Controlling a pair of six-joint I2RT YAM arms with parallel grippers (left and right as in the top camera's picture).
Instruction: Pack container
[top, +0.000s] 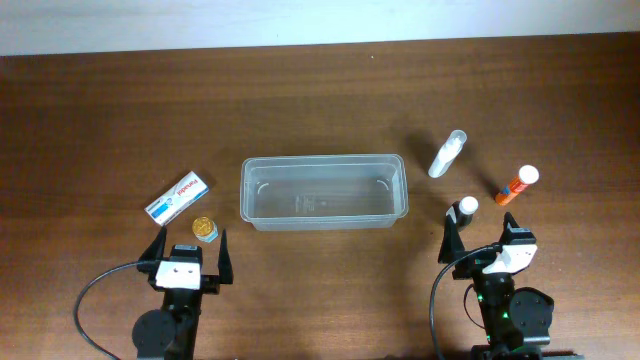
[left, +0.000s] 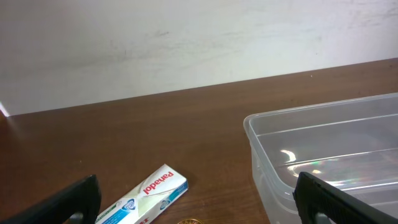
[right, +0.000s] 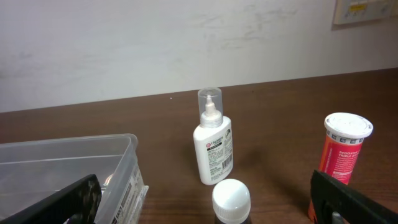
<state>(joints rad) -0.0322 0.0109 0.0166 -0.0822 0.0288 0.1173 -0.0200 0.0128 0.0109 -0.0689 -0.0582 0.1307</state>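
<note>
At the middle of the table (top: 320, 90), the container (top: 350, 190): a clear, see-through plastic tub, rectangular, with rounded corners and a rimmed edge, long sides running left to right, open side up, empty, with faint glints on the floor and a pale moulded mark near its centre. In the left wrist view, container (left: 336, 134) at the right, glossy walls with brown wood showing through; in the right wrist view, container (right: 68, 158) at the lower left, one rounded corner showing. Left of it and apart from it, a small white-and-blue box (top: 177, 197) lying flat at a slant, lettered in red. Just nearer than the box, a little round gold-topped thing (top: 204, 229), too small to tell more. Right of the tub and well apart from it, a white bottle (top: 447, 153) with a clear cap, standing upright; further right, an orange tube (top: 517, 184) with a white lid; nearer than both, a dark bottle (top: 465, 208) with a white cap. At the near edge, left gripper (top: 192, 240) with fingers spread wide, empty, the gold-topped thing just ahead between the fingertips. Right gripper (top: 484, 228) likewise spread wide and empty, the dark bottle just ahead, closer to its left finger. Both apart from the container. Beyond the far edge, a pale wall (top: 320, 20).
</note>
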